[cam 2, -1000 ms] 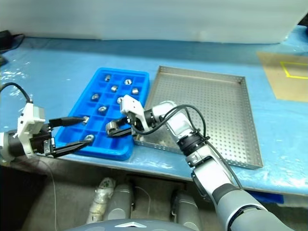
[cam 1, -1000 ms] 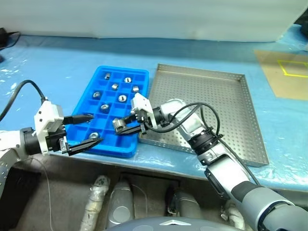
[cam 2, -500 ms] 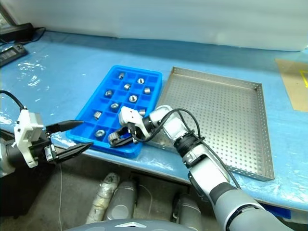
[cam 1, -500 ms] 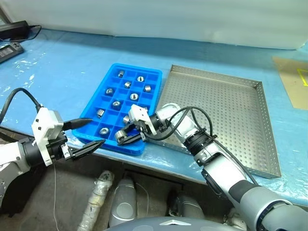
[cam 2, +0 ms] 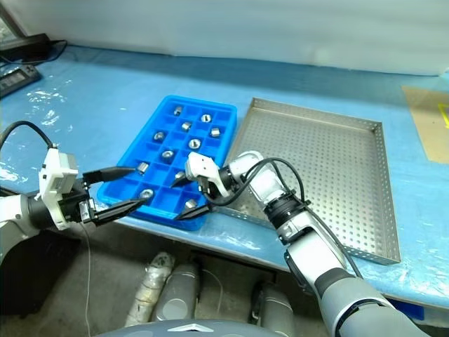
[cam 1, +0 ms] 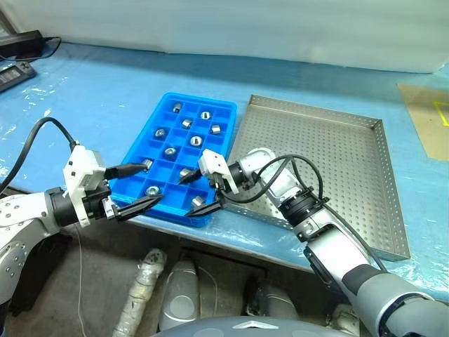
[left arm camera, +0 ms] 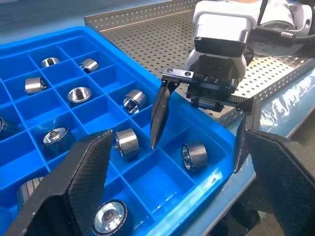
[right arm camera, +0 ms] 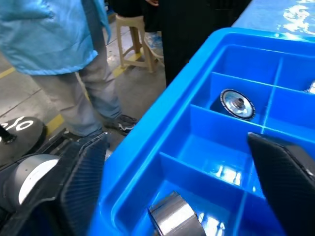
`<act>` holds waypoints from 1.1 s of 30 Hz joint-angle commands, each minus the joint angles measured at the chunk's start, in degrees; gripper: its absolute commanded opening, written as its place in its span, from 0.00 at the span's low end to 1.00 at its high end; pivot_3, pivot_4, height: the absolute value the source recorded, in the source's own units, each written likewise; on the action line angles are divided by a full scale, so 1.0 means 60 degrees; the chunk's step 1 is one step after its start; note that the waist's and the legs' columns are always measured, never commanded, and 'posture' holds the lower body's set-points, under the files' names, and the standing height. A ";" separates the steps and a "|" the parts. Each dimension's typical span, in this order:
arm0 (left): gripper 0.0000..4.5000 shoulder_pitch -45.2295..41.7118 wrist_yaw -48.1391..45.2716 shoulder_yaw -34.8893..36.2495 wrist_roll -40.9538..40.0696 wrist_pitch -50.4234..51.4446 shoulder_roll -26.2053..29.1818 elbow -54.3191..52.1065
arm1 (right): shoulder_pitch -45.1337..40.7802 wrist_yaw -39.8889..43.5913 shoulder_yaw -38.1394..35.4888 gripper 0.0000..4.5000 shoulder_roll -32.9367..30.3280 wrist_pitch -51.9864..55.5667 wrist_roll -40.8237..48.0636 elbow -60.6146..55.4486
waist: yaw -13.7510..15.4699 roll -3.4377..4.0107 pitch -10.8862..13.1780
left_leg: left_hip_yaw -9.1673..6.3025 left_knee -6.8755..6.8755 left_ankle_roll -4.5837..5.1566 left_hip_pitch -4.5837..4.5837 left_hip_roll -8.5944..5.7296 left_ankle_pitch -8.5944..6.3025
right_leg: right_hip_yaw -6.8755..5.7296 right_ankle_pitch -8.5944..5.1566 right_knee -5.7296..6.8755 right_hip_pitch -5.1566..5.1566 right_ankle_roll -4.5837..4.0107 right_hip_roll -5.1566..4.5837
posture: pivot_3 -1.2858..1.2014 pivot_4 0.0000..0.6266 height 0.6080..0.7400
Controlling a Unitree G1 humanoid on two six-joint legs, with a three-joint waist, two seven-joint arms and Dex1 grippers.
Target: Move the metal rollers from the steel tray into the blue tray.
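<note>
Both claws (cam 1: 133,188) (cam 1: 200,191) agape

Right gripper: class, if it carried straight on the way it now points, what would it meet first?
Probably the left gripper. The right gripper, fingers open over the near end of the blue tray, points across it toward the left one. Depth is unclear, so it might pass above it.

Bright blue plastic compartment tray (left arm camera: 29,105) holds short silvery metal rollers (left arm camera: 127,143) in separate cells — one (left arm camera: 194,156) lies in a cell by the tray's corner. The right gripper (left arm camera: 197,118) hangs above that corner, black fingers (left arm camera: 158,113) spread apart, with the perforated grey steel tray (left arm camera: 162,37) behind.
</note>
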 commanded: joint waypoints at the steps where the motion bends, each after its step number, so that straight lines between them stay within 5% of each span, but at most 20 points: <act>1: 1.00 -0.0310 -0.0122 -0.0161 0.0038 -0.0252 0.0125 0.0084 | -0.0130 -0.0418 -0.0394 1.00 0.0026 -0.0008 0.0035 -0.0080 | -0.0074 0.0000 0.0000 | 0.0000 0.0003 0.0000 -0.0001 0.0000 0.0000 | 0.0000 0.0000 0.0002 0.0000 0.0000 0.0000 | 0.65 0.24 1.00; 14: 1.00 -0.2570 0.1091 -0.2565 0.1719 -0.1667 -0.2192 0.2322 | 0.0016 -0.4987 -0.3318 1.00 -0.0080 0.0804 0.0433 -0.0889 | -0.0191 -0.0002 -0.0003 | 0.0026 0.0034 -0.0049 -0.0017 -0.0043 0.0031 | -0.0006 0.0006 0.0017 0.0000 0.0001 0.0002 | 0.63 0.24 1.00; 33: 1.00 -0.6198 0.0428 -0.3764 0.3586 -0.4449 -0.4555 0.7948 | 0.0861 -0.9203 -0.4081 1.00 -0.1177 0.1087 -0.0809 -0.1154 | -0.1171 -0.0004 -0.0004 | 0.0044 0.0076 -0.0048 -0.0032 -0.0076 0.0032 | -0.0005 0.0044 0.0026 0.0010 0.0061 0.0000 | 0.53 0.24 1.00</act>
